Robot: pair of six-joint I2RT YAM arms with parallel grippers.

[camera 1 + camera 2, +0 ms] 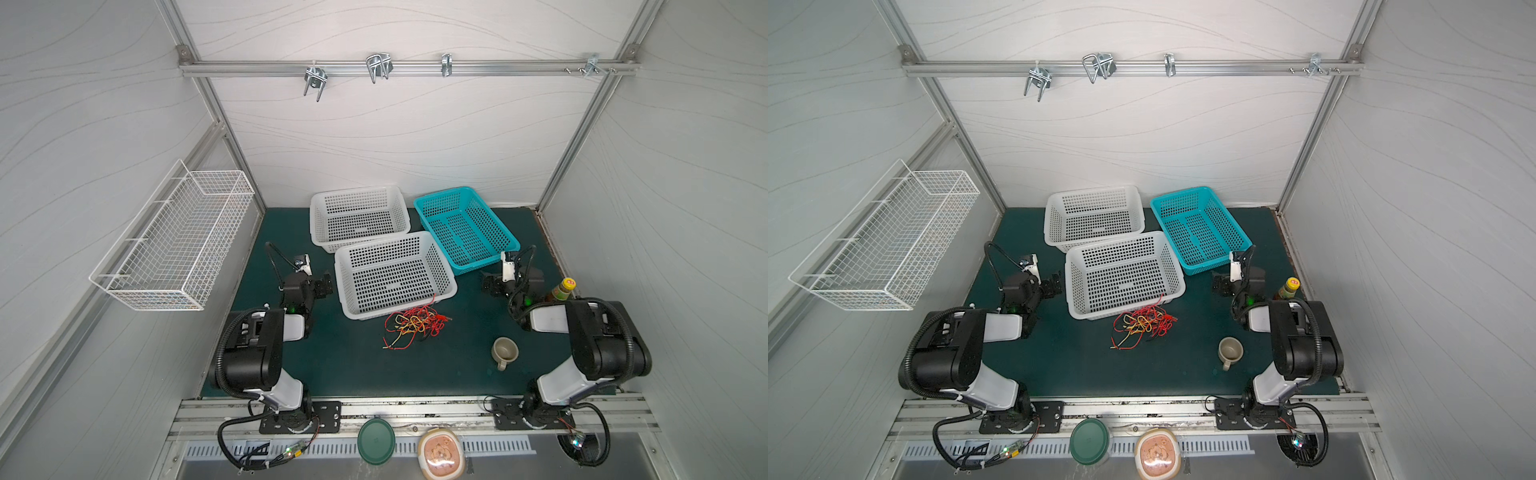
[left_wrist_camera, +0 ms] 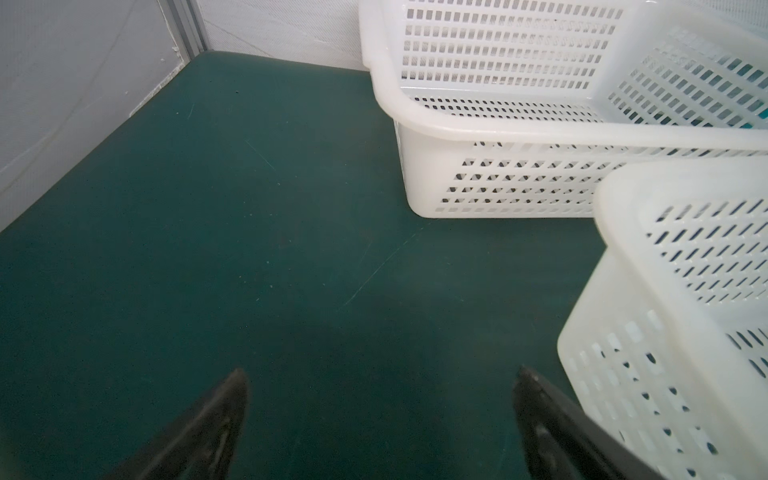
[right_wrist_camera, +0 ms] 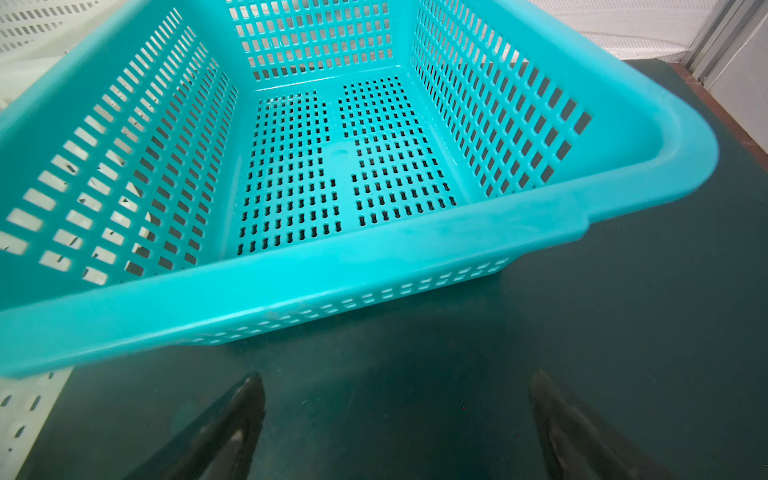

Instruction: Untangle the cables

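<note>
- Cables are lying in one red, yellow and black knot on the counter, touching the front wall of the near white basket at its 6 o'clock. Nothing is gripping them.
- Left pincer is sitting at their 10 o'clock, jaws spread wide and empty, pointing over bare counter beside the white baskets.
- Right pincer is waiting at their 2 o'clock, likewise wide open and holding nothing, facing the teal basket.
- Work appears to be sitting at its opening step: no strand is being pulled out yet.
- Next move is calling for both arms to swing in toward the knot. One pincer would be pinning the bundle while the other closes on a loose end, perhaps the strand trailing at 7 o'clock, drawing it out slowly so the whole knot is not dragging along.
</note>
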